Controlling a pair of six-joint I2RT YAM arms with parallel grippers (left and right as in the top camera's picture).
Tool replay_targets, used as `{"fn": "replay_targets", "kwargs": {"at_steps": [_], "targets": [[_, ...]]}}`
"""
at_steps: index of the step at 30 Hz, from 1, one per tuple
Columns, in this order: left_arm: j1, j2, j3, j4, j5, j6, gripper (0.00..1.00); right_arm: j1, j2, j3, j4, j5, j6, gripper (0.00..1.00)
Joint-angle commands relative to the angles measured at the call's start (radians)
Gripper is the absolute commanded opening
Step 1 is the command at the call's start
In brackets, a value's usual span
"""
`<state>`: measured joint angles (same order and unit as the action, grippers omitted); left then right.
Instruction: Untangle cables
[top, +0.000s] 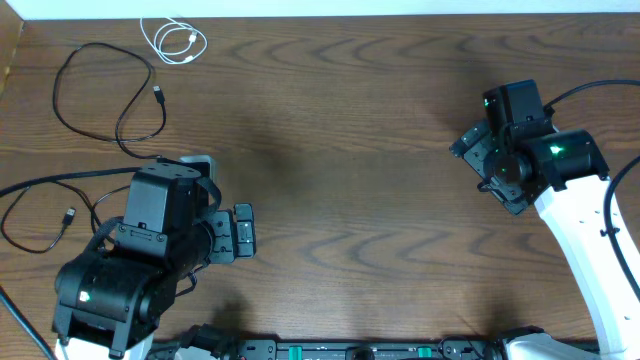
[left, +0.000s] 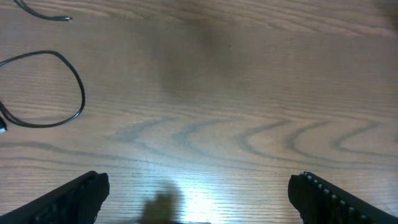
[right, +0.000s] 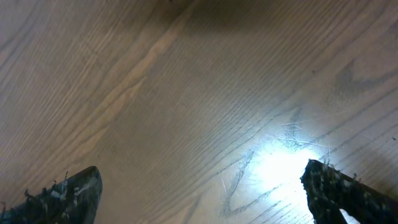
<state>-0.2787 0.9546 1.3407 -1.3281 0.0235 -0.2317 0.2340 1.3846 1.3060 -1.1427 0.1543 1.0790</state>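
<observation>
I'm looking down on a broad brown tabletop (top: 350, 120), matte wood with wavy grain, bare over its middle and right.

The bulky black left arm (top: 150, 250) sits near left. The white-shelled right arm (top: 575, 220) reaches in from the near right.

From each wrist camera I see the left fingers (left: 74, 199) spread wide with nothing between them, and the right fingers (right: 62, 196) equally wide and empty over bare wood. Both pairs are dark with ridged, rough inner faces.

All three cables lie in the far-left part of the tabletop, so the left arm is clearly nearer and the right arm is well apart from them.

The looped black cable (top: 56, 95) is thin, round and limp. It makes a large open ring just beyond the left arm, its long axis running near to far, and its plug (top: 158, 93) hangs on the ring's right side.

The second black cable (top: 30, 248) curls by the left edge, beside the arm's shoulder, its small plug (top: 68, 214) pointing right.

The short white cable (top: 172, 45) is coiled loosely at the far edge, close to the black ring but, as far as I can tell, not crossing it.

A black loop (left: 83, 93) shows at the left of my left wrist view. I can't say which black cable it is.

I judge the next reach goes left and away from the left fingers.
</observation>
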Motion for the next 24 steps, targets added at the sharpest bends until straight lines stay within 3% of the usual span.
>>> {"fn": "replay_targets", "kwargs": {"at_steps": [1, 24], "targets": [[-0.004, 0.0, -0.009, -0.003, -0.01, -0.002, 0.98, 0.003, -0.005, -0.003, -0.002, 0.019, -0.011, 0.99], [-0.004, 0.0, -0.009, -0.003, -0.01, -0.002, 0.98, 0.003, -0.005, -0.003, -0.002, 0.035, -0.011, 0.99]]}}
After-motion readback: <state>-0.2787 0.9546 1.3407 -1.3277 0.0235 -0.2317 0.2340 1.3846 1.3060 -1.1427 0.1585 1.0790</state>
